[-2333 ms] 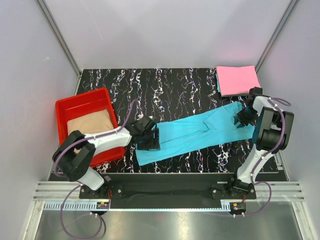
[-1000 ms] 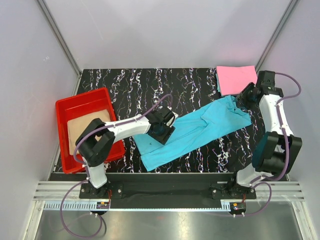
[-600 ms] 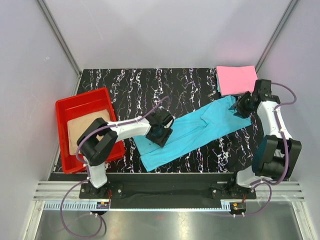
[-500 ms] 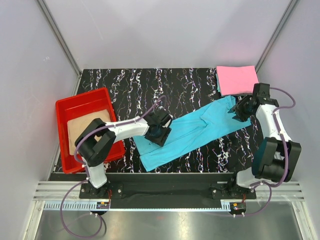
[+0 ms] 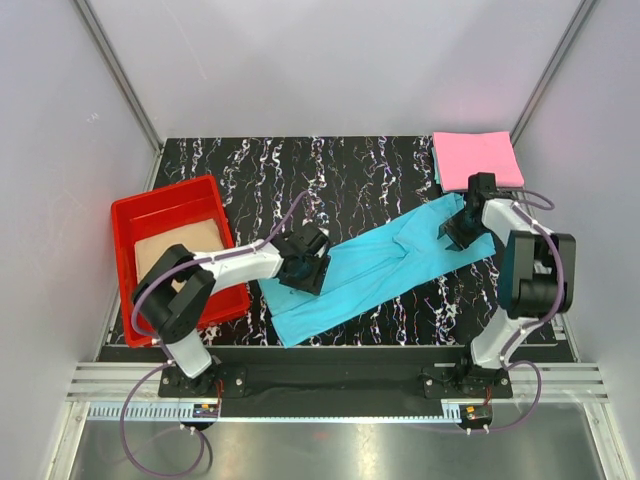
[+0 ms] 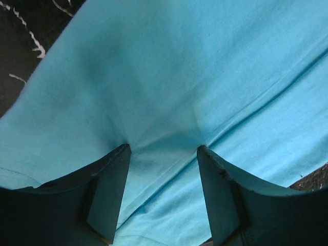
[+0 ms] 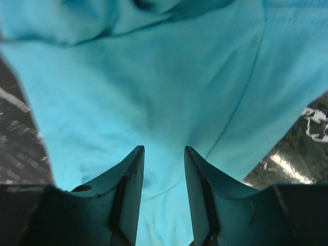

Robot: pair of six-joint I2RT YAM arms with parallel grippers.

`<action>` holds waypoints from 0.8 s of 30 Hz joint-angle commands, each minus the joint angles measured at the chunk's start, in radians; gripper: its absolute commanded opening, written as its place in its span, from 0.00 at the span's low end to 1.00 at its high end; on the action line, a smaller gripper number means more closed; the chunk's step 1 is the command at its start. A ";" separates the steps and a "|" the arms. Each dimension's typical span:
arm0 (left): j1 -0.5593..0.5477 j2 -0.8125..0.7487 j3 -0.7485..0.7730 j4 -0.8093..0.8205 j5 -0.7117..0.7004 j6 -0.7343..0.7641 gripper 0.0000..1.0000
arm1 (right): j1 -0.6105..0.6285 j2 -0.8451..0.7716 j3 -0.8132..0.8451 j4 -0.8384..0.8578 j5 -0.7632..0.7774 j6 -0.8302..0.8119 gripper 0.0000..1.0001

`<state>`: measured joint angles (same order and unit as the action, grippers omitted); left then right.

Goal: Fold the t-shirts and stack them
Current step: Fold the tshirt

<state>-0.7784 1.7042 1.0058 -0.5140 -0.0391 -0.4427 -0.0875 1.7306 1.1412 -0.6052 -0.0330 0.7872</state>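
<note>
The turquoise-blue t-shirt (image 5: 385,265) lies stretched in a long diagonal band across the black marbled table (image 5: 300,170). My left gripper (image 5: 303,270) is open, its tips pressed down on the shirt's lower left part; the cloth (image 6: 169,77) fills the left wrist view, bunched a little between the fingers (image 6: 110,189). My right gripper (image 5: 452,232) is open over the shirt's upper right end (image 7: 154,82), with cloth between its fingers (image 7: 128,189). The pink t-shirt (image 5: 475,160) lies folded at the back right. The tan-beige t-shirt (image 5: 178,250) lies in the red tray (image 5: 165,200).
The red tray stands at the table's left side, beside the left arm. White enclosure walls stand at the back, left and right. A sliver of turquoise cloth shows under the pink shirt's left edge.
The shirt has been drawn left and toward the front since a second ago. My left gripper has turned but hardly moved. My right gripper has moved from beside the pink shirt leftward over the turquoise shirt's end.
</note>
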 commanded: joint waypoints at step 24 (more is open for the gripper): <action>0.010 -0.109 -0.242 -0.173 0.003 -0.171 0.63 | 0.206 0.486 0.489 0.002 0.039 -0.014 0.44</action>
<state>-0.7692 1.5558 0.8391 -0.4667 -0.0273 -0.5758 0.0814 2.1319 1.5761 -0.5991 0.0044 0.7746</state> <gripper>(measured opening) 0.628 0.441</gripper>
